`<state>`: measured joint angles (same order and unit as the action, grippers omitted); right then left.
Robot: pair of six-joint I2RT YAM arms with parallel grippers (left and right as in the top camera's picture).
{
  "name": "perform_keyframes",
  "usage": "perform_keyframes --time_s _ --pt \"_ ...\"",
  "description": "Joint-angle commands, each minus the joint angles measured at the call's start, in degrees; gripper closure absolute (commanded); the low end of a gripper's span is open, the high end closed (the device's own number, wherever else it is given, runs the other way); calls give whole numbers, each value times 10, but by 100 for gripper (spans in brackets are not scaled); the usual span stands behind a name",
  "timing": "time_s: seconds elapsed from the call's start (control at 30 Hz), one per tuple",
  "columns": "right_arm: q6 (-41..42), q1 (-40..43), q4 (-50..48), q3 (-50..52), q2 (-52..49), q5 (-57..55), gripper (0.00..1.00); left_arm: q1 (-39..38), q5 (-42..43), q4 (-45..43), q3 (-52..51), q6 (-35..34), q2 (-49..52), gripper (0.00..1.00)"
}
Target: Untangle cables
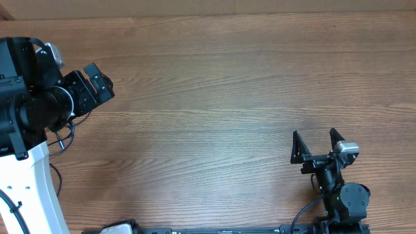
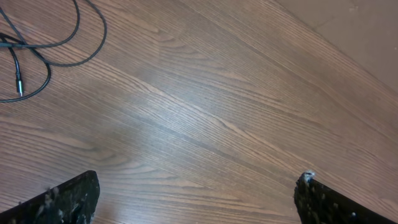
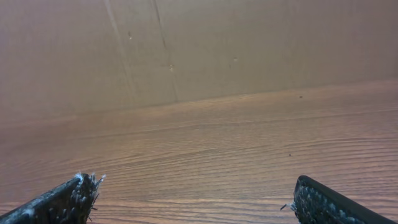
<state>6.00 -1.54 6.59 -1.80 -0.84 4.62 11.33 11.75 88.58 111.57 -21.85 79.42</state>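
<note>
Thin black cables (image 2: 59, 43) lie in loose loops on the wooden table at the top left of the left wrist view, with a small plug end (image 2: 18, 82) pointing down. My left gripper (image 2: 199, 199) is open and empty, well away from them; in the overhead view it (image 1: 102, 78) is at the far left. Thin black loops (image 1: 67, 133) show beside the left arm in the overhead view; I cannot tell if they are the same cables. My right gripper (image 1: 316, 140) is open and empty at the lower right, and it (image 3: 196, 193) faces bare wood. No cable shows in the right wrist view.
The wooden table (image 1: 221, 84) ends at a brown cardboard wall (image 3: 199, 50) at the back. The left arm's white raised link shows at the lower left. The right arm's base (image 1: 344, 201) is at the front edge.
</note>
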Motion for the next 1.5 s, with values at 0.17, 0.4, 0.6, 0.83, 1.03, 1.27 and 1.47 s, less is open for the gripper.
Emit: perform_keyframes --time_s 0.17,0.4,0.6,0.83,1.03,1.27,1.47 --pt "1 -3 -5 5 7 1 0 -32 -78 -46 -14 21 -55 0" --pt "1 -3 -5 5 7 1 0 -100 -23 -295 -177 106 -175 1" --pt "1 -3 -5 5 7 1 0 -110 24 -492 -408 116 -298 0" --pt "1 -3 -5 5 7 1 0 -122 34 -694 -668 118 -434 0" --pt "1 -3 -5 5 7 1 0 -141 31 -805 -846 164 -556 0" --pt "1 -3 -5 5 7 1 0 -141 24 -842 -984 203 -684 0" --pt "1 -3 -5 5 7 1 0 -141 -14 -841 -1053 206 -750 0"
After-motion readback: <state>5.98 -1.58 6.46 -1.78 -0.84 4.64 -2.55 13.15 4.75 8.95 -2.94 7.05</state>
